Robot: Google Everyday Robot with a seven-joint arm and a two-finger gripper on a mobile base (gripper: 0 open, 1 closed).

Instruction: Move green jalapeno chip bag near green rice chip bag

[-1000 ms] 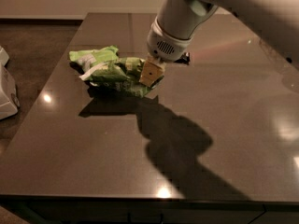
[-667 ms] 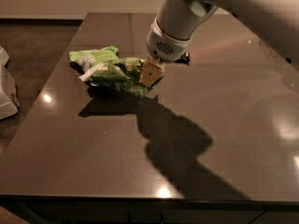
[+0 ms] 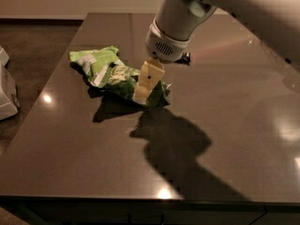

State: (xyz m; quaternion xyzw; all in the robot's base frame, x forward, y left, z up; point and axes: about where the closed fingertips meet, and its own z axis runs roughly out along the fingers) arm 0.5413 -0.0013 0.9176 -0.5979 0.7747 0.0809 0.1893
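The gripper has opened and the jalapeno bag has visibly shifted since a second ago - the arm and the rice bag sit where they did.

Largest in view is the dark, glossy table, which fills most of the frame and carries a few bright spots of reflected light. Over its far right side reaches the pale arm, coming in from the upper right and ending in a round white wrist with a small vent grille. Its broad black shadow spreads over the tabletop toward the near edge.

The jalapeno bag lies on the left half of the table, long and crumpled, running from a white strip at its left end to a darker green end at the right, with a shadow just below it. Its left end touches the rice bag, the smaller lime-green one with a white patch, which sits just behind and to the left, nearer the far left edge.

The gripper points down from the wrist, cream-coloured, right at the jalapeno bag's right end and overlapping it in view - it is open, not clamped on the bag.

A white object stands on the floor at the left edge.
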